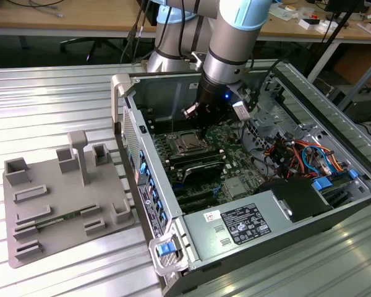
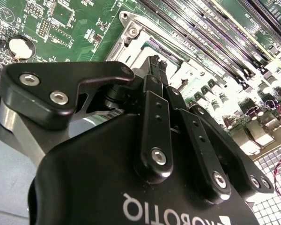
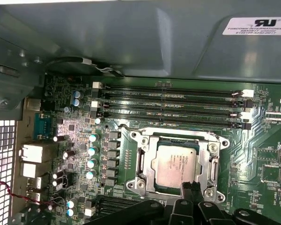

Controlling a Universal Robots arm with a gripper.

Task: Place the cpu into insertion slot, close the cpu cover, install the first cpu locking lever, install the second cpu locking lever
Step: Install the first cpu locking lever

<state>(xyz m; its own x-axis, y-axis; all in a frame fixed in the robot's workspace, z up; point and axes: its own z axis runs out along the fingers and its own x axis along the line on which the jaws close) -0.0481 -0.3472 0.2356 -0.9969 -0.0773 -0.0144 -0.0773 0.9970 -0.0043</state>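
Your widest surface is the ribbed metal table (image 1: 49,105), and the open computer case (image 1: 167,93) lies on its side across it, toward the exterior view's right. Your arm (image 1: 235,37) drops into the case from above. A grey holder tray (image 1: 55,185) lies on the table just beside the case, at the exterior view's left. Inside the case, the labelled power supply box (image 1: 235,226) lies along the near edge. The green circuit board (image 3: 267,164) covers the floor behind it. In the first wrist view, the long black memory slots (image 3: 168,101) run in a row just beside the socket (image 1: 188,143). The socket is near the middle of the board. The cover plate (image 3: 178,135) lies flat over the socket, so its silver frame rings the window. The chip (image 3: 175,165) is seated in the socket, with its grey metal top showing through that window. Whether the wire levers along the frame edges are latched, you cannot tell from these views. Your gripper (image 2: 155,63) hangs right over the socket, with its tip at the frame's edge close to one corner of the chip. Its jaws look drawn together, nothing is held between them, and the black fingers (image 3: 187,187) meet at a single point. You cannot tell whether that tip presses on the frame or stops just above it.
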